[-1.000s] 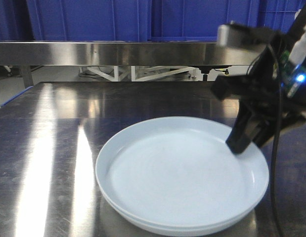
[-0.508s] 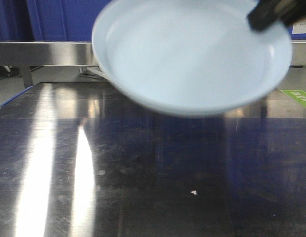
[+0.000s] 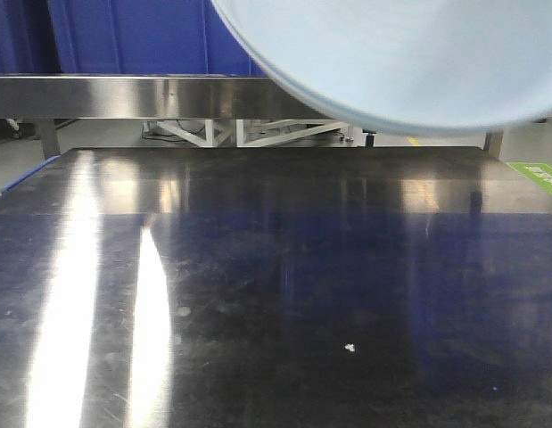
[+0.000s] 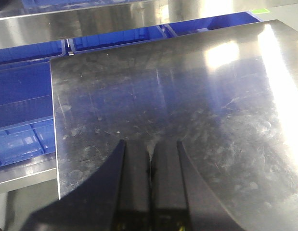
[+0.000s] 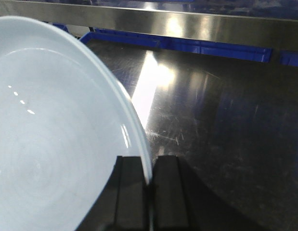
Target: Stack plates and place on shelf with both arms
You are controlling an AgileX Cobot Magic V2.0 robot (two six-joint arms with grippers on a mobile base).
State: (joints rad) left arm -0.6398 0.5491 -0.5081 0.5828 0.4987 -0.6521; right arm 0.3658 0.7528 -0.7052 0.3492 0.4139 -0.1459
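the right gripper (image 5: pixel 149 185) sits at the bottom centre of the right wrist view, its jaws drawn narrow on the rim of the plates (image 5: pixel 47 134). one dark finger (image 5: pixel 131 192) lies on the inner side of the rim and the other on the outer side, with the thin pale edge pinched between them. the plates fill the left half of that view, glossy and bluish-white with faint concentric rings. only one rim can be made out there, so i cannot tell the two apart.

in the front view the plates occupy the upper right of the frame and run past the top and right edges. they are in the air, well clear of the tabletop (image 3: pixel 258 267), and their lower edge overlaps the long steel rail of the shelf (image 3: pixel 124 96) that crosses the upper part of the frame. whether they touch the shelf cannot be told. blue crates (image 3: pixel 124 36) stand behind the rail. a small white speck (image 3: pixel 350 347) lies on the tabletop at lower centre.

the left gripper (image 4: pixel 149 183) shows at the bottom centre of the left wrist view, its jaws pressed together with only a hairline seam between them and nothing held. it hangs above the bare, scratched steel of the tabletop, apart from the plates.
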